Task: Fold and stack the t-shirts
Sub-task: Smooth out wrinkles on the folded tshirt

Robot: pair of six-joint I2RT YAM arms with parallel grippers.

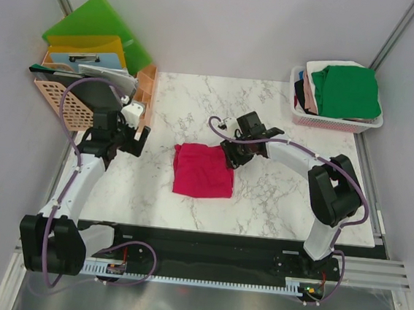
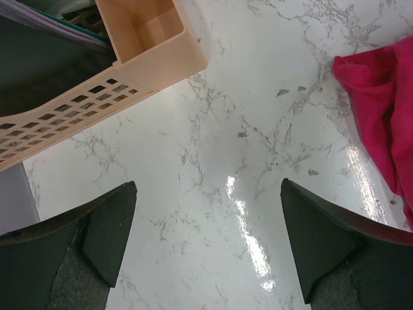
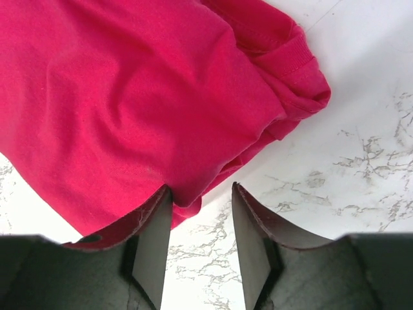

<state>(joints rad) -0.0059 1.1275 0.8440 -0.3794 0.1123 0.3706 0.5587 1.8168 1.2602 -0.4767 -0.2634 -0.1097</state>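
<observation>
A crimson-pink t-shirt (image 1: pixel 202 171) lies folded into a rough square on the marble table (image 1: pixel 276 198). My right gripper (image 1: pixel 230 157) is at its upper right corner. In the right wrist view the gripper (image 3: pixel 201 188) has its jaws apart, and the t-shirt (image 3: pixel 129 97) edge dips just between the tips, against the left finger (image 3: pixel 155 239). My left gripper (image 1: pixel 134 139) hovers left of the shirt, wide open over bare marble (image 2: pixel 208 184); the shirt (image 2: pixel 387 110) shows at the right edge of the left wrist view. A green t-shirt (image 1: pixel 345 91) tops other shirts in the pink basket (image 1: pixel 335 123).
A peach perforated rack (image 1: pixel 65 101) holding a green folder (image 1: pixel 95 23) and a yellow folder (image 1: pixel 93 44) stands at the back left, just behind the left gripper. A peach box (image 2: pixel 151 35) and the perforated rack wall (image 2: pixel 58 123) fill the left wrist view's top left.
</observation>
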